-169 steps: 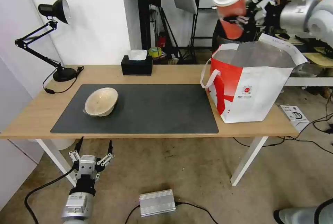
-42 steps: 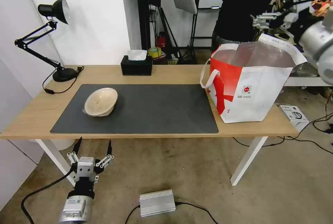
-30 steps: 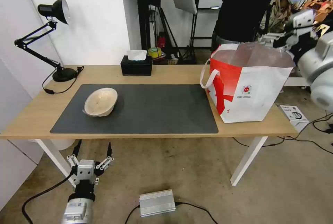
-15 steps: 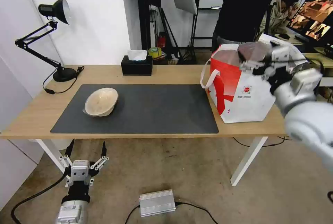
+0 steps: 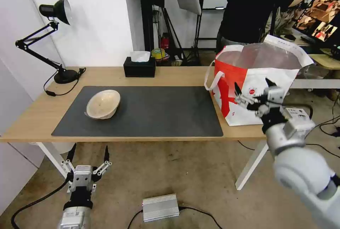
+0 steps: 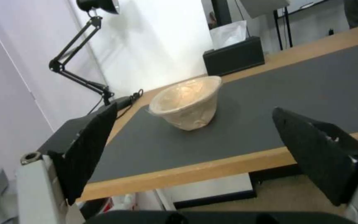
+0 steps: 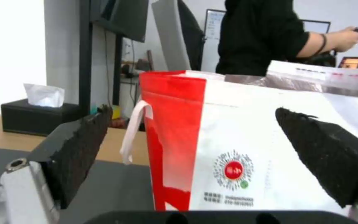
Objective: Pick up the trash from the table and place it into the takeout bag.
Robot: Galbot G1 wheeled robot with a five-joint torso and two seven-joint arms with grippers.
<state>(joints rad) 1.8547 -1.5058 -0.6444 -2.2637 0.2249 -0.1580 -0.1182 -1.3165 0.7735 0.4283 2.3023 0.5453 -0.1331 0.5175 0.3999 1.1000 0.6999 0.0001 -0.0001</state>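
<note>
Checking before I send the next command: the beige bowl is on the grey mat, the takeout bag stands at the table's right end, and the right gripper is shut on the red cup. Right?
Not quite. The right gripper is open and holds nothing; the head view shows it in front of the takeout bag. The beige bowl is on the grey mat, and the bag stands at the table's right end, as you said.

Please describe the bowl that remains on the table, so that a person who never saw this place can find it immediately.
Look at the long light-wood table and its large dark grey mat. Near the mat's end closest to the black desk lamp stands the beige bowl, tilted. It is the sole round, pale dish there; the black tissue box behind is rectangular.
</note>
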